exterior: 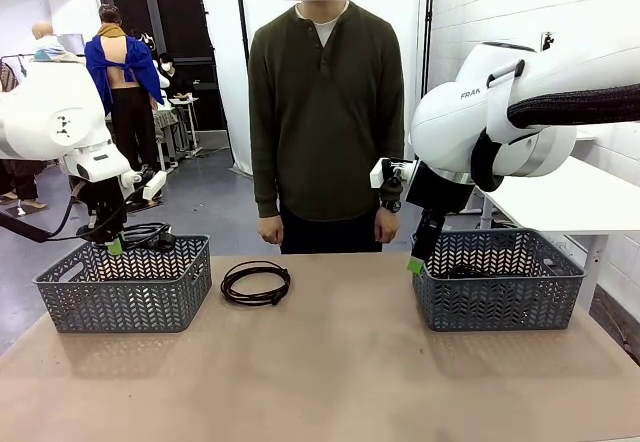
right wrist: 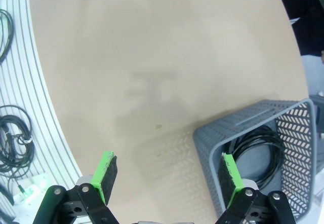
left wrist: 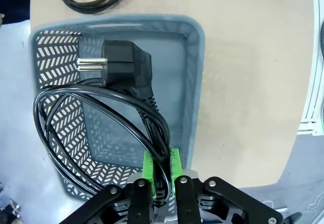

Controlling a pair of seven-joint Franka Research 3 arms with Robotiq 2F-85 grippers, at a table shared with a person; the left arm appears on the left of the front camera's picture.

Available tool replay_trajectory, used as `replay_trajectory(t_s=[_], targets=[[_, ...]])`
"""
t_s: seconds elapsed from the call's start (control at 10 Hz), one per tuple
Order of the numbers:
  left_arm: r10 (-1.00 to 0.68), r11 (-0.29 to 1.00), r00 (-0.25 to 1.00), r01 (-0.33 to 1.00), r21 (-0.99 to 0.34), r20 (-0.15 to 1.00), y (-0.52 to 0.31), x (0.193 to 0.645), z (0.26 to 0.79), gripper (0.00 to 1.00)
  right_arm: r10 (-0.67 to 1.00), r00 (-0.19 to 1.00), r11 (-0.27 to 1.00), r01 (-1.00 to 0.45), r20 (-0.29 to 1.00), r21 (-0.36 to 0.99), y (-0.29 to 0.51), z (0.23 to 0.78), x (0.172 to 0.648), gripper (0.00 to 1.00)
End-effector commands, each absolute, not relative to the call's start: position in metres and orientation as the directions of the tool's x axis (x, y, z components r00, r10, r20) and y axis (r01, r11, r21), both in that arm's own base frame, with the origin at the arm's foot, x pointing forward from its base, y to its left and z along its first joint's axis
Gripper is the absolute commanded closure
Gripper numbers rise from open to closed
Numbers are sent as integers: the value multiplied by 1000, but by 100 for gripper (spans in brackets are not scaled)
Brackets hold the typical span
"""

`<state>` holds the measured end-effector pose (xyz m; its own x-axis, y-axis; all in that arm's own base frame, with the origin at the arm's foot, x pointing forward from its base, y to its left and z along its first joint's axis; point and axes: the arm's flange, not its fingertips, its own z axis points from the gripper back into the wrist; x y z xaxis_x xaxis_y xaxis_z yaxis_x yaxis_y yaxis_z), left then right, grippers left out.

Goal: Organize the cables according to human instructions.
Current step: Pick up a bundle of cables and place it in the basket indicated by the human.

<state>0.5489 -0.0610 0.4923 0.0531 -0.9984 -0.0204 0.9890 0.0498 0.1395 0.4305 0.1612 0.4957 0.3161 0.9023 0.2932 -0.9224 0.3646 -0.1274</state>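
My left pincer (left wrist: 161,159) is clamped tight on the plug cable (left wrist: 126,69), loops hanging over left basket (left wrist: 196,82). My right pincer (right wrist: 167,159) is wide open, holding nothing, just beside right basket (right wrist: 205,148) rim; looks like one coiled cable (right wrist: 259,142) inside it. One loose cable (exterior: 256,283) lies on table (exterior: 350,362) between the baskets

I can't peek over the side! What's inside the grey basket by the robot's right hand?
A coiled black cable lies inside the basket. The near wall and one finger of the open right hand cover part of the floor, so anything lying there is hidden.
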Motion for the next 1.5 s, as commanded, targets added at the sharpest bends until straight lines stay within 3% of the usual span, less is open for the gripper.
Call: replay_trajectory(t_s=[0.0,0.5,1.0,1.4], targets=[[-1000,24,26,988,154,-14,-56,559,492,100,901,318,367,-922,293,-126,161,494,431,0],[-999,39,43,988,150,-26,-53,567,474,100,901,318,367,-922,293,-126,161,494,431,0],[-997,69,71,981,181,-6,-50,574,471,2,901,318,367,-922,293,-126,161,494,431,0],[-998,51,55,984,173,-18,-59,571,494,0,901,318,367,-922,293,-126,161,494,431,0]])
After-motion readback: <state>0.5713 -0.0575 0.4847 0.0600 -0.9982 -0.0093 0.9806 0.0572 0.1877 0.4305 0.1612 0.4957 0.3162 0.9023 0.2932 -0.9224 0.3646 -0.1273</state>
